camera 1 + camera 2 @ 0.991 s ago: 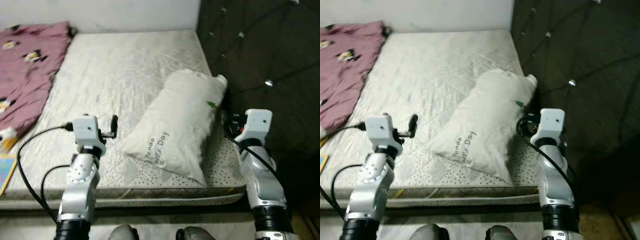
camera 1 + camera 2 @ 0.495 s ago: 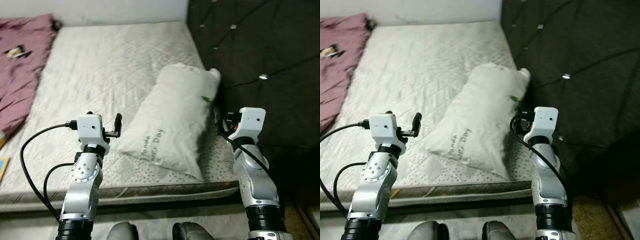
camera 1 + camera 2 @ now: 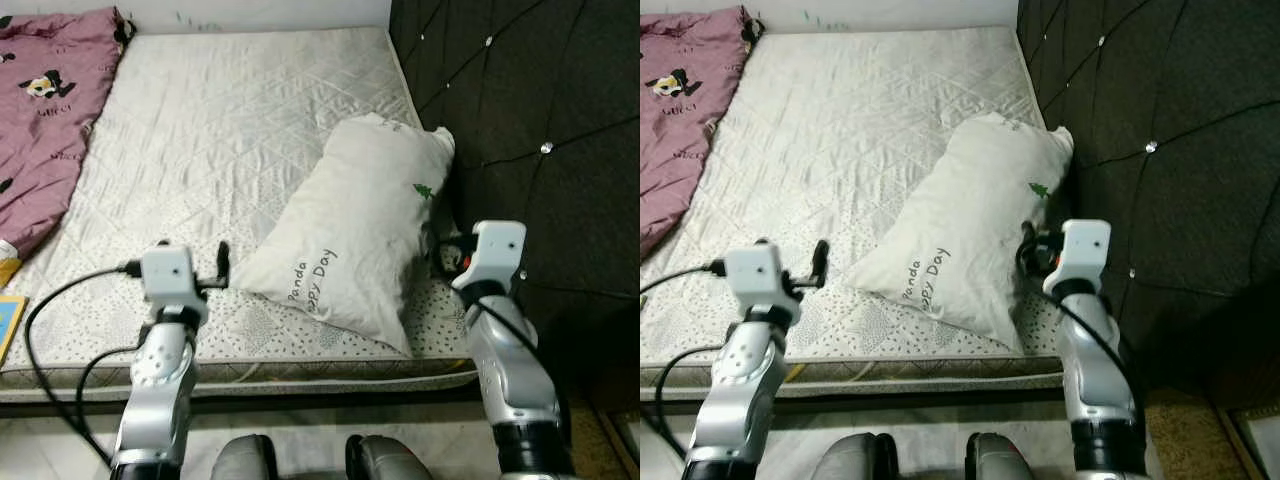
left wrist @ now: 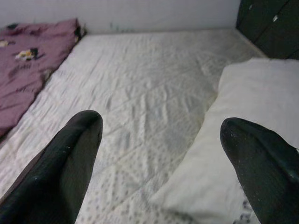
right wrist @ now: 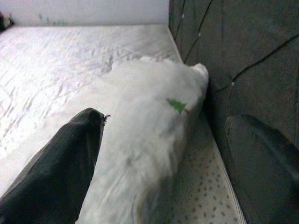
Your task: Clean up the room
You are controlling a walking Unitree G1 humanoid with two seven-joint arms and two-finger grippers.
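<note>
Robot stands at the near long edge of the mattress (image 3: 240,130), both arms raised over that edge, bracketing the pillow (image 3: 355,240).

Pillow: white, lying diagonally toward the headboard end of the mattress, its far corner pressed against the dark tufted headboard (image 3: 530,120), its near corner close to the near edge. It sits skewed rather than square to the headboard, so my read is that it's the thing to straighten.

Left gripper (image 4: 163,163): fingers spread wide, nothing between them. It hovers well above the mattress near the near edge, beside the pillow's low corner; in the left wrist view the pillow edge sits just ahead of one finger (image 4: 261,172). Not touching as far as I can tell.

Right gripper (image 5: 177,163): also spread wide and empty. It's at the pillow's headboard-side flank, one finger (image 5: 60,168) over the pillow and the other down by the gap between pillow and headboard. Contact unclear; the fabric there is blurred.

Placement makes sense as a two-handed pickup: one gripper per side, since a soft pillow would sag and swing off a single pinch.

Also needing attention: a pink blanket (image 3: 45,120) with cartoon prints bunched along the far-left end of the mattress. Judging by that, cleanup is at an early stage.
</note>
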